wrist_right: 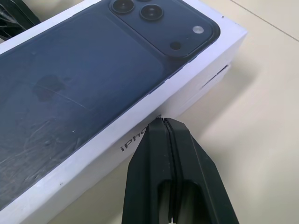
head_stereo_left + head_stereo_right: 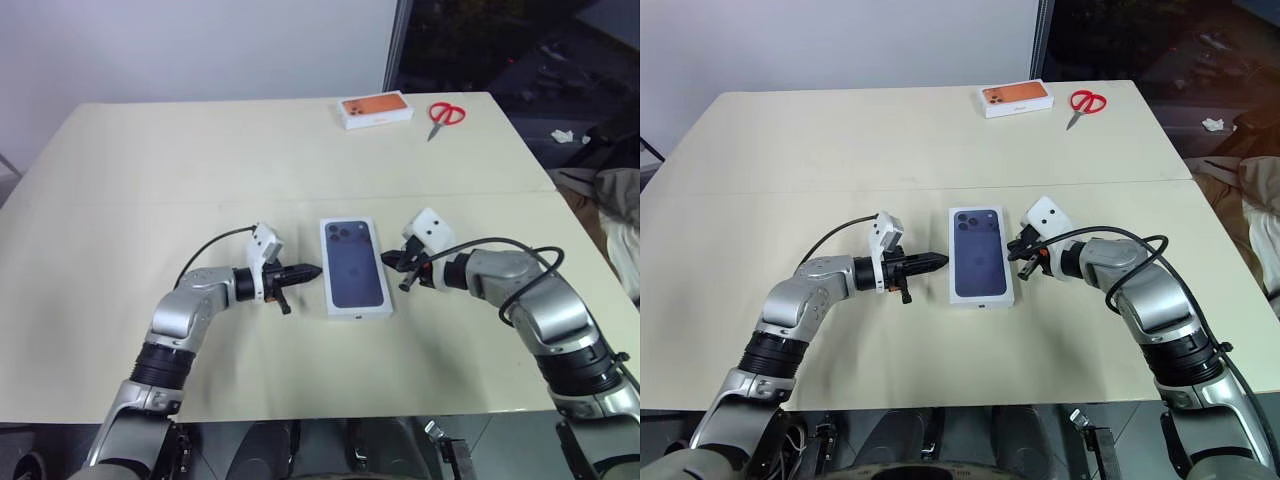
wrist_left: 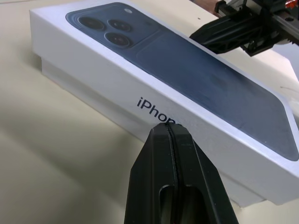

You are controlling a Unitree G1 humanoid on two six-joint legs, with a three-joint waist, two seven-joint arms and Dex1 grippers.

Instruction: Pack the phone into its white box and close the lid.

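The lid (image 2: 354, 265), white with a dark blue phone pictured on top, lies flat at the middle of the table over the white box (image 3: 63, 74). A strip of the box's side shows below the lid's edge. The phone itself is hidden. My left gripper (image 2: 315, 270) is shut, its tip at the lid's left long side by the printed lettering. My right gripper (image 2: 388, 259) is also shut, its tip against the lid's right long side. Neither gripper holds anything. In the left wrist view the right gripper's fingers (image 3: 233, 32) show beyond the lid.
An orange-topped box (image 2: 375, 110) and red-handled scissors (image 2: 444, 116) lie at the table's far edge. The cream table (image 2: 150, 180) has a seam across its middle. Cloth and clutter lie off the right side (image 2: 615, 200).
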